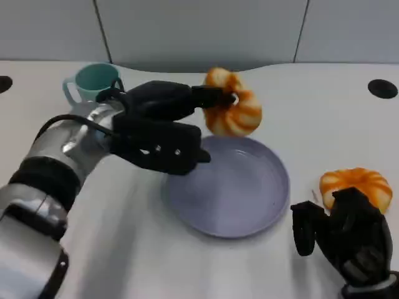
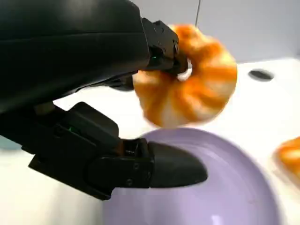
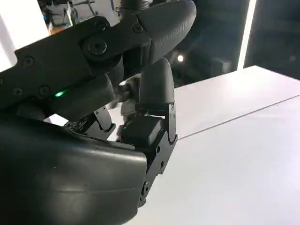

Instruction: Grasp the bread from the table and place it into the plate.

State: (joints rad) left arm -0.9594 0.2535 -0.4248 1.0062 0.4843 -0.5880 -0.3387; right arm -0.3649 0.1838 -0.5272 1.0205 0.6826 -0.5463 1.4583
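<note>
Bread (image 1: 232, 111), an orange-and-cream ring-shaped piece, hangs in the air above the far rim of the plate (image 1: 249, 218), hooked at its middle hole on a finger (image 2: 161, 44) of the left hand (image 1: 163, 124); the bread touches neither plate nor table. The thumb of that hand reaches out lower down, over the lilac plate's far-left part. The plate lies flat on the white table (image 1: 312, 93) with nothing in it. A second bread (image 1: 356, 185) of the same kind rests on the table to the plate's right, just beyond the right hand (image 1: 346, 233), whose fingers are curled in and hold nothing. A teal mug (image 1: 92, 81) stands behind the left forearm.
</note>
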